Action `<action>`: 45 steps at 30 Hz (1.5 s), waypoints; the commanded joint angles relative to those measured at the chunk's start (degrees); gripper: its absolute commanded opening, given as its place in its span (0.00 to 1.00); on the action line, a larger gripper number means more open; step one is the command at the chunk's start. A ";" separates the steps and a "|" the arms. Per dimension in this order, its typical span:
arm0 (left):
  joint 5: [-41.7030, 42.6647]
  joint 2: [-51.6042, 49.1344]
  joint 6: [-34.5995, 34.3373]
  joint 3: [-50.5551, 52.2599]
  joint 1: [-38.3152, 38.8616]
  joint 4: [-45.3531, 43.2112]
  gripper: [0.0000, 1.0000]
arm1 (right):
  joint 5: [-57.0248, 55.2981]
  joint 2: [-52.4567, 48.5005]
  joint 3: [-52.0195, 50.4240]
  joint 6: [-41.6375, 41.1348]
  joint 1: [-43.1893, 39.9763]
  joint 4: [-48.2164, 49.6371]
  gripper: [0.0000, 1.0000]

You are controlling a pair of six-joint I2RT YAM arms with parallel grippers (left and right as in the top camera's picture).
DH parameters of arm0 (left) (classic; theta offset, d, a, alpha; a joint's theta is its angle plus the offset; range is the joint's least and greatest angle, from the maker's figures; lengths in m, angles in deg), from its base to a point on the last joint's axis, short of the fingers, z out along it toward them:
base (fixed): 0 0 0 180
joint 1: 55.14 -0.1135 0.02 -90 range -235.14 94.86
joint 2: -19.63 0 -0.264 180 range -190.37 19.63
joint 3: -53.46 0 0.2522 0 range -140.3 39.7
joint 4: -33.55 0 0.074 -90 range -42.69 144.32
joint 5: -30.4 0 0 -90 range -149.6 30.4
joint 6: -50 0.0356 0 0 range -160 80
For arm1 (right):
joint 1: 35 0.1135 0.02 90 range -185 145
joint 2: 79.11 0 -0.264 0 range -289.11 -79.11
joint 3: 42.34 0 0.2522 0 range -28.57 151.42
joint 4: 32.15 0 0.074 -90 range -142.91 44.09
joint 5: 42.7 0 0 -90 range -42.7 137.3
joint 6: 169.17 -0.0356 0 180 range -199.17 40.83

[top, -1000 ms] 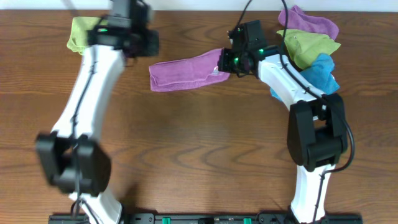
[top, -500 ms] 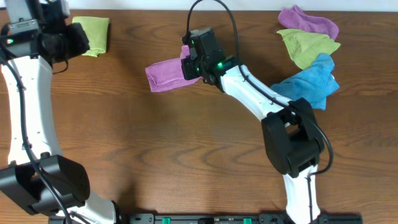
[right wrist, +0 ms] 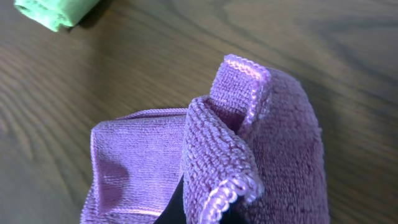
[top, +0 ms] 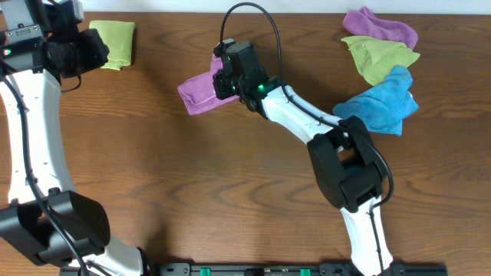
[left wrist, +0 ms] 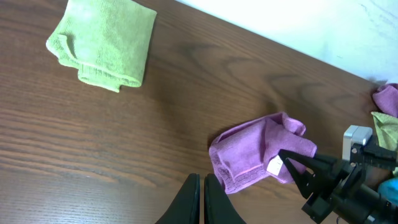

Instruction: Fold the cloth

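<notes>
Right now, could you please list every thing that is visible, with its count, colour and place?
the cloth: 1, mauve-purple, far centre, bunched
folded cloth: 1, lime-green, far left
violet cloth: 1, violet-purple, far right, crumpled
green cloth: 1, lime-green, far right, beside the violet cloth
blue cloth: 1, blue, far right, nearest of that pile
table: 1, brown wood
left claw: 1, black, shut, empty
right claw: 1, black, shut on the cloth

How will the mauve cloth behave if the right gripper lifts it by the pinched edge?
Probably floppy: the cloth bunches and curls over where the right gripper pinches it. Likely light, as that small pinch holds a fold up. Its fuzzy pile should hardly slip, but the free part may sag.
</notes>
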 commanded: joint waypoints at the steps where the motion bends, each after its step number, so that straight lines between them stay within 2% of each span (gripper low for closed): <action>1: 0.44 -0.31 1.29 -0.28 -0.13 0.55 0.06 | 3.91 -0.79 0.98 2.36 0.52 -0.57 0.01; 10: 0.44 -0.31 2.36 -0.28 -0.13 1.31 0.06 | 6.49 -2.32 0.98 8.83 2.60 -1.81 0.01; 21: 0.39 -0.31 2.78 -0.28 -0.13 1.64 0.06 | 5.84 -2.54 0.98 10.40 3.82 -0.50 0.01; 22: 0.39 -0.31 2.78 -0.28 -0.13 1.64 0.06 | 5.86 -2.54 0.98 10.19 3.82 -0.46 0.18; 23: 0.37 -0.31 2.84 -0.28 -0.13 1.64 0.06 | 5.99 -2.54 0.98 9.46 3.96 -0.44 0.45; 24: 0.37 -0.31 3.10 -0.28 -0.13 1.64 0.06 | 6.93 -2.54 0.98 8.87 4.22 -0.44 0.66; 29: -0.04 -0.31 3.82 -0.28 -0.13 1.60 0.06 | 15.45 -2.54 0.98 7.15 5.95 0.13 0.67; 33: -2.32 -0.31 4.28 -0.28 -0.13 1.64 0.06 | 15.72 -2.51 1.09 6.54 6.27 0.39 0.75; 38: -5.22 -0.42 6.51 0.02 -0.13 1.64 0.06 | 18.88 -1.42 3.78 3.08 3.54 0.04 0.80; 42: -9.07 -0.59 7.06 0.96 -0.31 1.57 0.06 | 18.93 2.21 8.33 5.79 0.72 -5.81 0.82; 45: -8.96 -0.85 7.04 2.23 -0.85 1.55 0.06 | 17.14 6.08 12.39 9.99 -1.53 -13.42 0.88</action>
